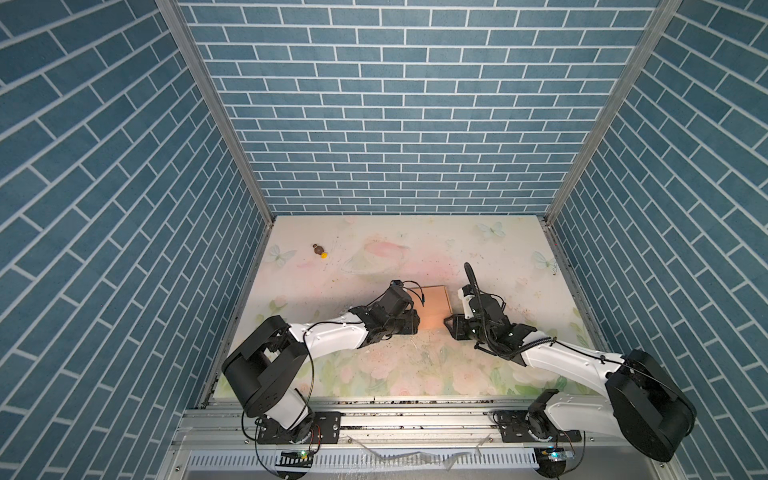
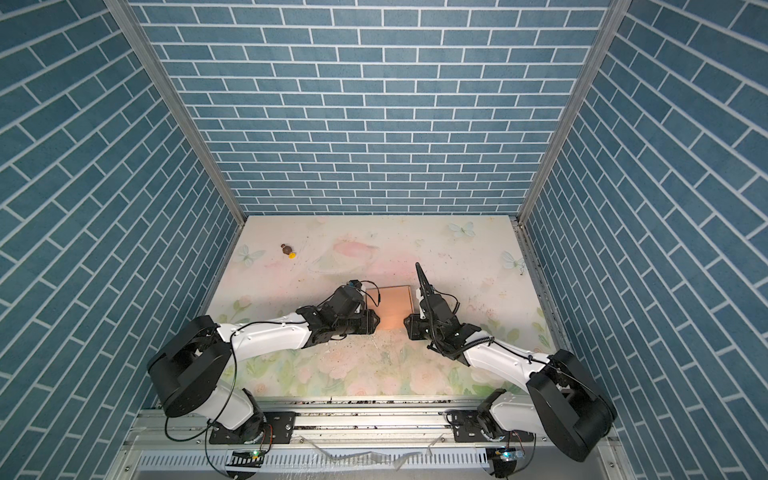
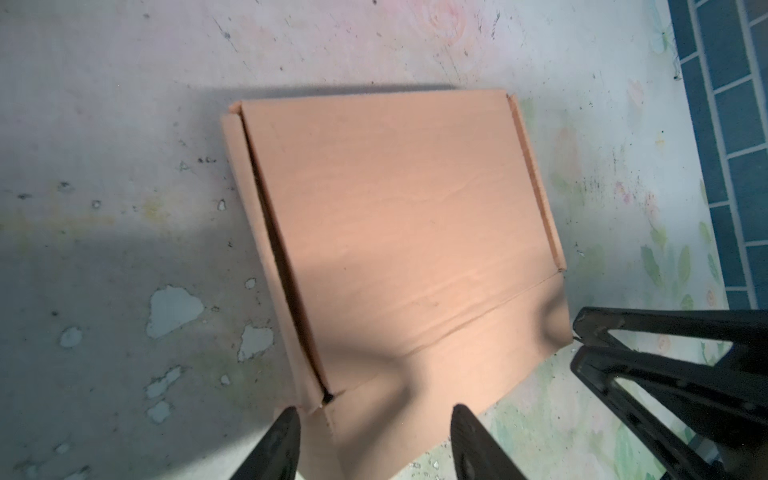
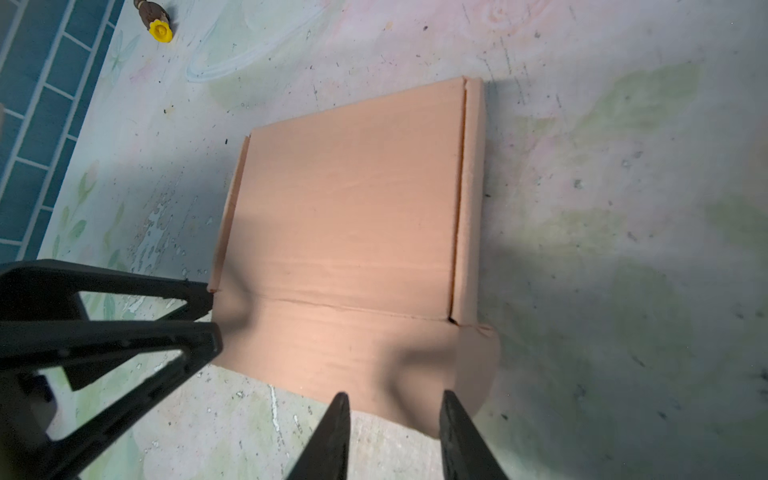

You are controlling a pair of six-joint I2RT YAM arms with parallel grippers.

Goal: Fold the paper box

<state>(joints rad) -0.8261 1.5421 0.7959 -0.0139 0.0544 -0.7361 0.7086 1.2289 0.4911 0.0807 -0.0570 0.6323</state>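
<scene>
The peach-orange paper box [image 1: 432, 305] [image 2: 390, 307] lies flat on the table between my two grippers, its lid down and a front flap jutting toward the arms. My left gripper [image 1: 417, 322] [image 2: 377, 321] is at the box's near left corner. In the left wrist view it [image 3: 376, 415] is open, with the box's [image 3: 390, 216] flap between its fingertips. My right gripper [image 1: 448, 322] [image 2: 406, 322] is at the near right corner. In the right wrist view it [image 4: 395, 401] is open, with a rounded tab of the box [image 4: 353, 208] just past its tips.
A tiny brown-and-yellow object [image 1: 320, 250] [image 2: 287, 250] [image 4: 156, 18] lies at the far left of the floral table [image 1: 415, 374]. Blue brick walls [image 1: 124, 249] enclose three sides. A metal rail [image 1: 395, 415] with the arm bases runs along the front.
</scene>
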